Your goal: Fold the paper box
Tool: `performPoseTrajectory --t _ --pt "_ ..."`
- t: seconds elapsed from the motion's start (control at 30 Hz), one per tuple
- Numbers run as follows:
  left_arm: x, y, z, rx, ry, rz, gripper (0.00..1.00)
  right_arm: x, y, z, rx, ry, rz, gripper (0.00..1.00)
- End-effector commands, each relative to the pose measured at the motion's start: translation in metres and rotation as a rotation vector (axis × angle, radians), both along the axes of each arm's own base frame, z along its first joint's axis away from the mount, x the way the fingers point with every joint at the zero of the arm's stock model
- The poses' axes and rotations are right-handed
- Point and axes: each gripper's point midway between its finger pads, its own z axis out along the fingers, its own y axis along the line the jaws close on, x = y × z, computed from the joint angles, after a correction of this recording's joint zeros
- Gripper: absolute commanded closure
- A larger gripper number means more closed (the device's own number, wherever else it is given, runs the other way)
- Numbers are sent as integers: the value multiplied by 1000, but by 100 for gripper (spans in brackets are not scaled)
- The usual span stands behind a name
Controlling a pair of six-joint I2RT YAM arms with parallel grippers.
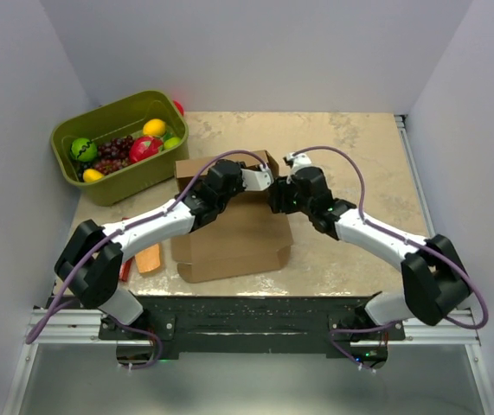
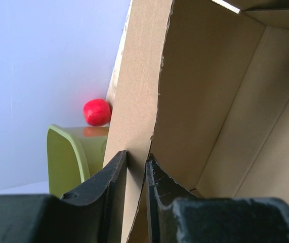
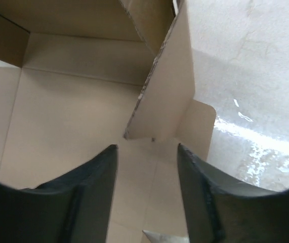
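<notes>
The left end effector is clamping an upright side wall of the paper box, with the cardboard pinched between its jaws near the wall's top edge. This grip is apparently holding the wall vertical so that the adjoining flaps can be folded against it. The right end effector is hovering with its jaws apart and nothing between them, just above a raised corner flap at the box's right side. It appears to be lining up to take or press that flap. The paper box is lying at the centre of the tabletop, between the two arms, with its far end partly erected and its near panels flat. Both end effectors are working at that far end, apart from the green bin at the far left.
</notes>
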Motion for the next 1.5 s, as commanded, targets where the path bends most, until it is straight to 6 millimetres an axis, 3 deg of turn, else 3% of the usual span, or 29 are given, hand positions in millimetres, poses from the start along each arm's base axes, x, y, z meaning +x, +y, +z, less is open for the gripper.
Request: performPoseTrajectory --t 0.0,0.03,0.13,0.23,0.33,0.37,0.4,0.47,0.5,0.7,0.93,1.2,1.47 --pt "-20 -5 -32 35 101 -77 82 5 -30 32 29 -75 -79 36" --pt "-21 -5 -34 36 105 -85 82 3 -35 39 45 -92 -84 34" --pt "-22 -5 -39 50 113 -96 83 11 -71 31 77 -78 -162 32" --pt "-22 -5 -43 62 123 -99 83 20 -82 29 91 -89 -201 33" --pt "-23 -6 -44 67 132 -108 83 30 -73 19 94 -95 -163 35" --pt "-24 -6 -46 67 136 -112 83 30 -63 7 102 -69 -116 36" --pt "-25 -7 -47 70 142 -117 83 37 -56 14 133 -107 -95 36" --pt "-27 -9 -53 74 170 -135 83 35 -41 4 166 -112 -21 35" --pt "-27 -12 -52 66 177 -141 83 38 -31 13 209 -161 32 33" --pt "-32 -18 -56 57 220 -173 83 45 -14 8 235 -227 91 32" --pt "-34 -18 -60 60 233 -178 84 40 10 15 246 -277 168 27" --pt "-35 -19 -60 61 237 -184 85 60 -2 12 180 -333 73 26" --pt "-35 -19 -61 62 239 -189 85 80 -7 21 120 -435 48 25"
